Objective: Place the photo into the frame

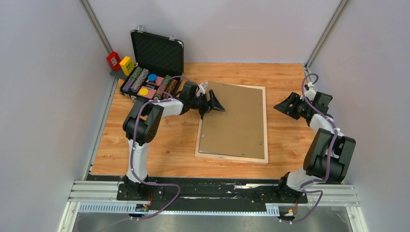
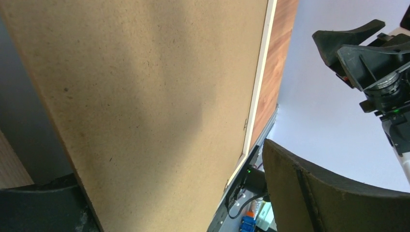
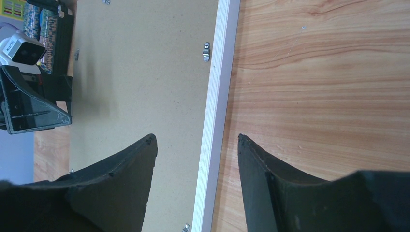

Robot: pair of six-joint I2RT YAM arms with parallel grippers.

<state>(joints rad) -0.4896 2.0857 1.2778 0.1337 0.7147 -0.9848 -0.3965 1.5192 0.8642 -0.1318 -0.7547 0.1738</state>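
The frame [image 1: 265, 123] lies face down at the picture's centre with the board [image 1: 234, 121] over its back. The photo is hidden, presumably underneath. Closing up looks to be the step in hand, and the next move calls for seating the board and turning the clips [image 3: 206, 50]. The left gripper [image 1: 216, 104], at the board's upper-left corner, has its jaws spread wide and empty. The right gripper [image 1: 283, 111], jaws also parted and empty, hangs right of the frame. The frame's left rail is hard to make out.

Bright, even light from overhead. A broad soft shadow crosses the backing board [image 2: 145, 111] in the left wrist view; the nearest foreground there looks slightly blurred.
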